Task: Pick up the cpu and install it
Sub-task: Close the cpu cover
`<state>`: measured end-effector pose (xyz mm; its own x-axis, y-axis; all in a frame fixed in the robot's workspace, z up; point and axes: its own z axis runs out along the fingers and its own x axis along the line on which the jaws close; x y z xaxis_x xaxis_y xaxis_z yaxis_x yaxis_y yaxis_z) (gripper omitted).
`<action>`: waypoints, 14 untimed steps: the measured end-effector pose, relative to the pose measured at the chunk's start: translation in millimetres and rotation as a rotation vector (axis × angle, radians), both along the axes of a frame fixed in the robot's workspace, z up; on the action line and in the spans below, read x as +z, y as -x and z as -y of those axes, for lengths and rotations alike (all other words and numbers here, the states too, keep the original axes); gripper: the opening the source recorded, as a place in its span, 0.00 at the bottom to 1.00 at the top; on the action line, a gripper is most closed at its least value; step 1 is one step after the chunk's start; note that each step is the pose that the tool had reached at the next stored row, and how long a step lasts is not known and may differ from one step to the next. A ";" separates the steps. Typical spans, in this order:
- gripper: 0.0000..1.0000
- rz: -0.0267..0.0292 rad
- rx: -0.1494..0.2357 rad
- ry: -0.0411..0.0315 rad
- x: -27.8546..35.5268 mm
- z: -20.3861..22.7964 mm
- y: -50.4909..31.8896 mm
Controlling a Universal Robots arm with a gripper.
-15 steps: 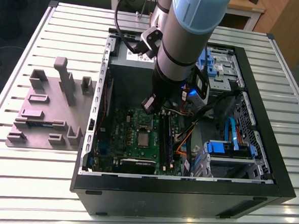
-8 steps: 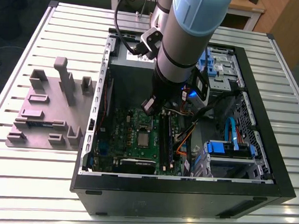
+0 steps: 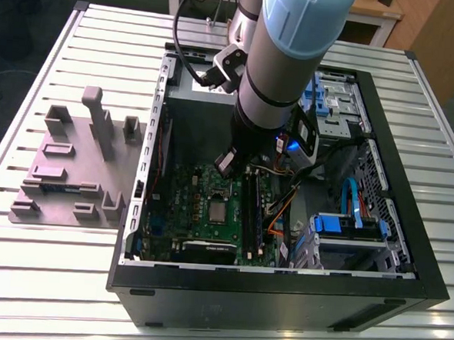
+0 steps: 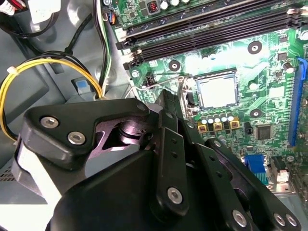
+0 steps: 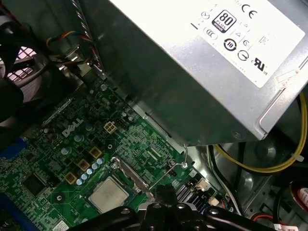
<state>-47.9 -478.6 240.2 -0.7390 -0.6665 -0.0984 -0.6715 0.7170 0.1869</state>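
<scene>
The cpu (image 3: 218, 211), a small silvery square, lies flat in the socket on the green motherboard (image 3: 186, 214) inside the open computer case. Both wrist views show the cpu (image 4: 217, 91) (image 5: 108, 194) seated within the socket's metal frame. My gripper (image 3: 225, 162) hangs just above the board beside the socket, shut, with nothing visible between its fingers. In both wrist views the gripper (image 4: 169, 98) (image 5: 163, 192) sits at the thin wire socket lever (image 5: 168, 174), which stands raised off the board. I cannot tell whether it touches the lever.
A large grey power supply (image 5: 202, 62) with a white label looms close over the board. Black memory slots (image 4: 216, 33) run beside the socket. Yellow cables (image 4: 29, 67) loop nearby. Blue drive fittings (image 3: 347, 223) fill the case's right. A grey fixture (image 3: 81, 161) stands on the slatted table.
</scene>
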 end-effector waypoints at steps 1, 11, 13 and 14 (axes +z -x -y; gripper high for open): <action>0.10 0.0000 0.000 0.0000 0.0 0.6 0.0; 0.10 0.0000 0.000 0.0000 0.0 5.6 0.0; 0.10 0.0000 0.001 0.0000 0.0 6.9 0.0; 0.10 0.0000 0.001 0.0000 0.0 7.7 0.0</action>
